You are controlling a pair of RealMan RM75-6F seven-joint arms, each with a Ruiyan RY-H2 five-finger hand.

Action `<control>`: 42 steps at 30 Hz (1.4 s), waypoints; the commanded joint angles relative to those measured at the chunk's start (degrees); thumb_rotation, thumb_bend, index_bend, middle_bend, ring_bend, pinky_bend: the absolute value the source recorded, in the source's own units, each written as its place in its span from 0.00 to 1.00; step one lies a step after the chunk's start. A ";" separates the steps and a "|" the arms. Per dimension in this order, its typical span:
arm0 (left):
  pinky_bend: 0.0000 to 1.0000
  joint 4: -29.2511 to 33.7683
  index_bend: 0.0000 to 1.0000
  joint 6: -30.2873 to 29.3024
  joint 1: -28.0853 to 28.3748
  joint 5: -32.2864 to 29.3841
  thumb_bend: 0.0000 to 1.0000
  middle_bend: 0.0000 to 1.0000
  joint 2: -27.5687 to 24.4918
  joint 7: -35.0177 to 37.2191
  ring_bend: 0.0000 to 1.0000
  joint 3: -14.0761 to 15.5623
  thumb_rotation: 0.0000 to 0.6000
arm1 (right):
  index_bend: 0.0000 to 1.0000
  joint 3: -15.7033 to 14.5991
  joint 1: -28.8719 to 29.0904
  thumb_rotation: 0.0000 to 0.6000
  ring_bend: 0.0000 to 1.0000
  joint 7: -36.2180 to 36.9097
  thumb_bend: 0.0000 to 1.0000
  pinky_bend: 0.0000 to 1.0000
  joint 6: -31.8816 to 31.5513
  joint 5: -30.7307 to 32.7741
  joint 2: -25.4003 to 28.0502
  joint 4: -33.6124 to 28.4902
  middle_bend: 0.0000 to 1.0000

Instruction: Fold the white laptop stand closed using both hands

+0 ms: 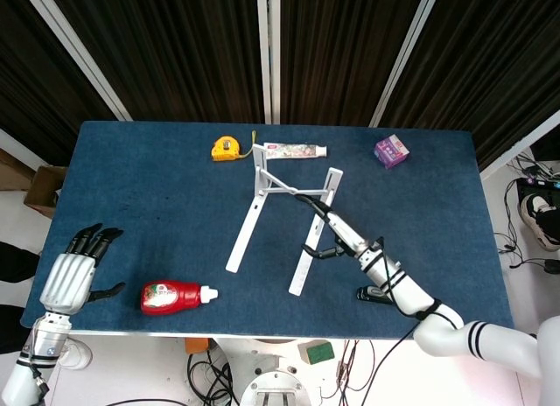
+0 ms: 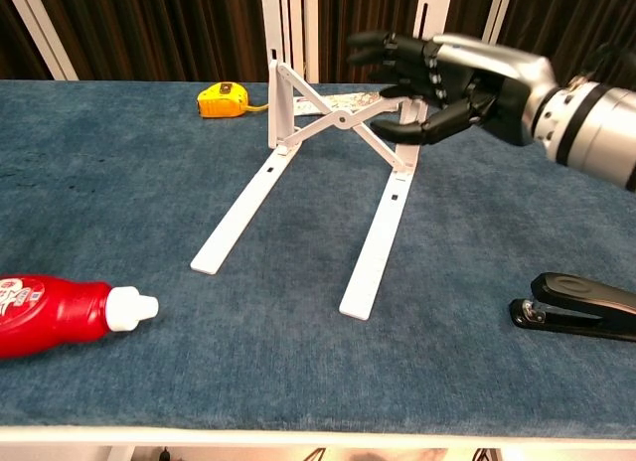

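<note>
Hovering over the open stand [image 1: 246,233], gripping nothing

Sits unfolded at mid-table, with two long rails flat on the cloth and two uprights joined by a crossed brace at the far end. Looks light and stiff, thin white metal or plastic, likely smooth enough to slide on the blue table [image 1: 131,187] when pushed from one side only. Probably hinges at the brace, so should close by squeezing the two rails together. Best taken by the uprights or the rails near the hinge, one side per hand, keeping fingertips out of the scissor gap.

Right hand [image 2: 447,78]: empty, fingers apart and lightly curled, poised in front of the right upright; cannot tell whether touching it. Left hand [image 1: 70,276]: empty too, fingers spread, at the near left corner, well apart from the stand.

Plenty of open cloth left of the stand for the left arm to cross. Worth minding the bottle [image 1: 175,296] lying near that path. Behind the stand, just beside its far end: tape [image 1: 225,148] and tube [image 1: 295,150], so little room to push away. Box [image 1: 391,150] off at the far right. Stapler [image 1: 376,294] close under the right forearm near the front edge, easy to knock
</note>
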State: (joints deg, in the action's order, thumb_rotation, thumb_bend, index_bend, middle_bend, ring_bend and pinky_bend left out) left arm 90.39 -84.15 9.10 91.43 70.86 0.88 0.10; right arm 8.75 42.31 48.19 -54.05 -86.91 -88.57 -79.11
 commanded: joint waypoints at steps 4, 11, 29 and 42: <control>0.13 -0.58 0.17 0.28 -0.25 -0.67 0.05 0.17 0.18 0.59 0.08 0.08 1.00 | 0.00 -0.59 2.30 1.00 0.00 8.79 0.32 0.03 7.64 4.47 -4.65 7.71 0.06; 0.13 -0.50 0.17 0.14 -0.29 -0.56 0.05 0.17 0.16 0.49 0.08 0.02 1.00 | 0.00 -0.14 3.38 1.00 0.00 12.94 0.33 0.03 9.59 5.08 -8.45 14.41 0.06; 0.13 -1.39 0.17 -0.68 -1.14 -0.77 0.05 0.17 0.23 1.55 0.08 0.17 1.00 | 0.00 -1.48 4.72 1.00 0.00 13.31 0.33 0.03 7.77 0.26 -7.54 12.56 0.07; 0.13 -1.45 0.17 -1.92 -2.00 -0.14 0.05 0.17 -0.08 1.77 0.08 0.47 1.00 | 0.03 7.44 16.11 1.00 0.01 8.95 0.34 0.04 18.46 7.62 -12.62 13.96 0.10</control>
State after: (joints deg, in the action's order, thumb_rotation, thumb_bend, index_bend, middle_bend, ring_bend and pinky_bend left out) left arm 88.92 -86.04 7.12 91.26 70.81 2.67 0.55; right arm 13.55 55.63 58.46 -38.36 -81.90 -98.77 -67.63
